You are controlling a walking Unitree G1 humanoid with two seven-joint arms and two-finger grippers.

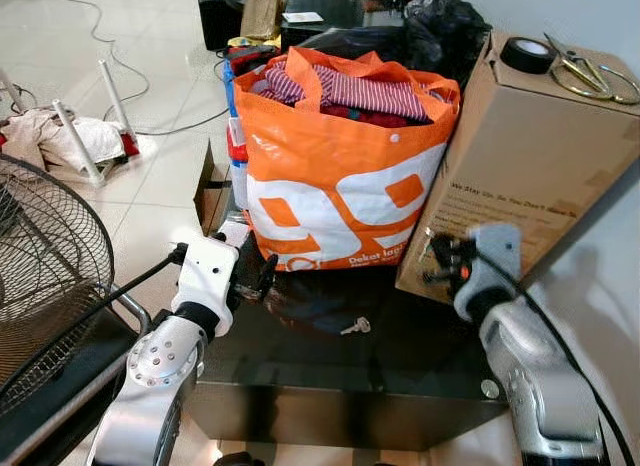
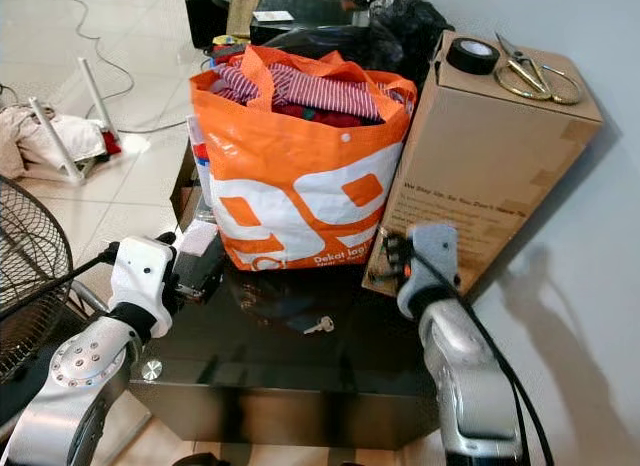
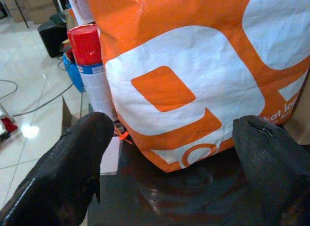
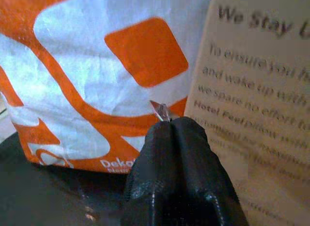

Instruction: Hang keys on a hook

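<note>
A small silver key lies on the black glass table, in front of the orange bag. My left gripper hovers at the table's left side, near the bag's lower left corner. Its fingers are spread wide with nothing between them. My right gripper is raised by the gap between the bag and the cardboard box. It is shut, and a thin silver metal tip, seemingly a key, pokes out between the fingertips.
A full orange and white shopping bag stands mid-table. To its right is a tall cardboard box with a tape roll and scissors on top. A red-capped spray can stands left of the bag. A floor fan is at the left.
</note>
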